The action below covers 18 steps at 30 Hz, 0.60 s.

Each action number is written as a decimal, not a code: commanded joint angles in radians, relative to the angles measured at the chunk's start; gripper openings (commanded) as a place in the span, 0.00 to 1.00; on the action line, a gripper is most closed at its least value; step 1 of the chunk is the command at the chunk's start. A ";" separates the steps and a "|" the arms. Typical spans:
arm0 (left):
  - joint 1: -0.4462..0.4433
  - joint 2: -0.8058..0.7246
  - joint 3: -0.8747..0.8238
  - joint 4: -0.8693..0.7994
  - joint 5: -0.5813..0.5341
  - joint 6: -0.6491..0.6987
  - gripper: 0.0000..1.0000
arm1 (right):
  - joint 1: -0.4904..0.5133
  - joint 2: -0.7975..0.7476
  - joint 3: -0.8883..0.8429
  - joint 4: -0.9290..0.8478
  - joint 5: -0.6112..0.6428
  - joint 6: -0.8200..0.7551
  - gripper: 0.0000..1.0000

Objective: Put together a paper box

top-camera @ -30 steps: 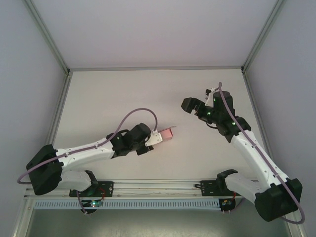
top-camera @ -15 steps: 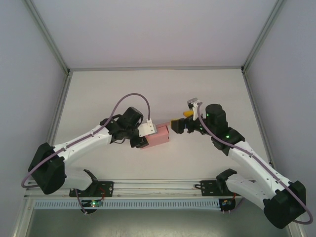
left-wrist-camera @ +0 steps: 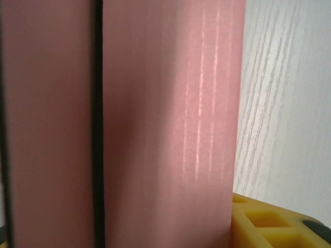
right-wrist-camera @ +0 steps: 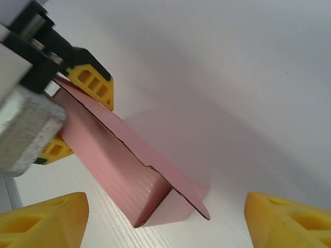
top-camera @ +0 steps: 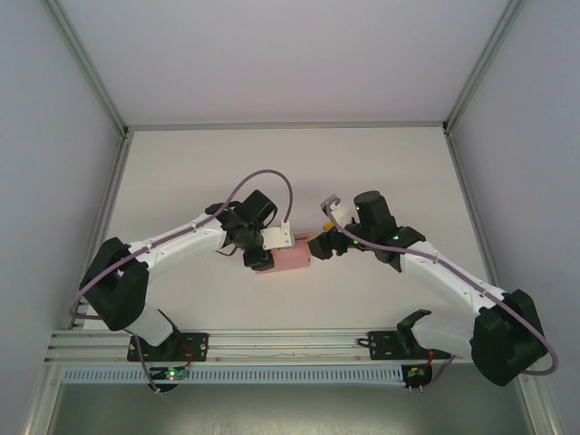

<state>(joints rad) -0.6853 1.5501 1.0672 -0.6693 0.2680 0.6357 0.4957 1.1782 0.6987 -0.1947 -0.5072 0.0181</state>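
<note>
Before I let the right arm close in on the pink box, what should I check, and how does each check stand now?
1. Left gripper clamped on the paper box: ok.
2. Right gripper open wide: ok.
3. Box end lined up between the right fingers: ok.
4. End flap tucked in: not ok, it juts out.
5. Box resting on the table: cannot tell.

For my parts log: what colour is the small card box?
Plain pink; the small card box shows best in the right wrist view.
</note>
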 commanded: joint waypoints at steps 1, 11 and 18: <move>0.008 0.039 -0.013 -0.025 -0.001 0.034 0.51 | 0.016 0.035 0.051 -0.015 -0.016 -0.045 0.75; 0.012 0.036 -0.027 -0.014 0.001 0.041 0.51 | 0.017 0.076 0.079 -0.019 -0.034 -0.050 0.47; 0.012 0.029 -0.026 -0.011 0.003 0.031 0.51 | 0.036 0.068 0.078 -0.054 -0.014 -0.034 0.20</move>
<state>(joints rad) -0.6849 1.5536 1.0672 -0.6659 0.2649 0.6518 0.5163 1.2465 0.7547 -0.2211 -0.5167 -0.0216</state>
